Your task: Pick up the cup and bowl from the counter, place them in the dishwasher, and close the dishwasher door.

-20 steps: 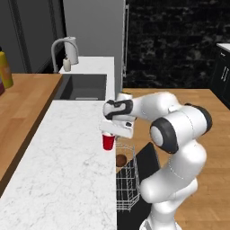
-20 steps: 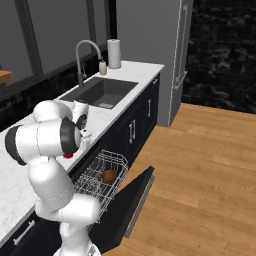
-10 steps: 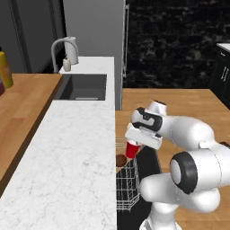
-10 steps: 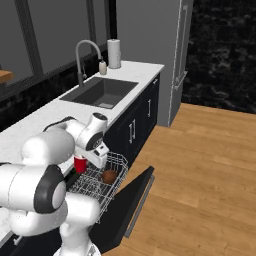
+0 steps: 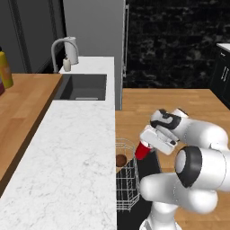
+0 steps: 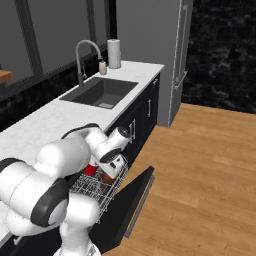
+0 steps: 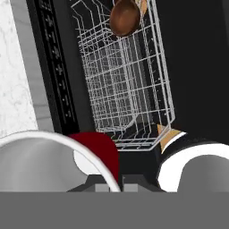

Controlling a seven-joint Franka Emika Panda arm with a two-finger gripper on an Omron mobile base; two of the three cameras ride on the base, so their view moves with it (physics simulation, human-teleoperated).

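Cup carried over the open dishwasher rack.

The gripper (image 5: 144, 147) is clamped on the red cup (image 5: 142, 151), jaws drawn narrow on its rim, apparently one finger inside and one outside, though the hand view is too close to be sure. Below and ahead of the jaws lies the white wire rack (image 7: 129, 80), pulled out over the lowered black door (image 6: 131, 200). The brown bowl (image 7: 125, 16) sits in the rack at its far end from the jaws. The marble counter (image 5: 67, 166) runs alongside the rack, beside the cup.
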